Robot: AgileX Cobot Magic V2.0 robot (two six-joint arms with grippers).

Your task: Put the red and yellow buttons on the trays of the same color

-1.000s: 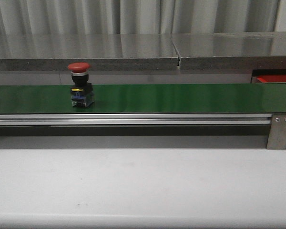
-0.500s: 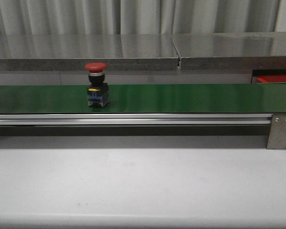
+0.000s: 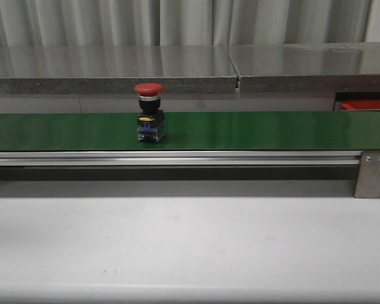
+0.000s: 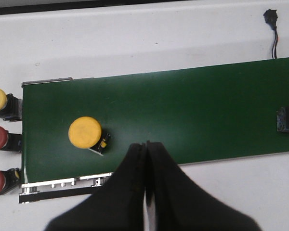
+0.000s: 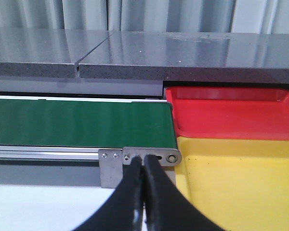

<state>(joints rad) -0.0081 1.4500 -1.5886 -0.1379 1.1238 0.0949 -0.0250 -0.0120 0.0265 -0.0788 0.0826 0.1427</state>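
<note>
On the matte green conveyor belt, 1 red button with a domed mushroom cap stands upright. Near the clenched left gripper, a round-capped yellow button sits on the belt. Beyond the clenched right gripper lie glossy red tray and yellow tray, touching.

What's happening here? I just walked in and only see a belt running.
Nothing is being handled yet. A red button stands upright on the green conveyor belt, and a yellow button sits on the belt in the left wrist view. Both the left gripper and right gripper are shut and empty. The red tray and yellow tray wait at the belt's end.
</note>
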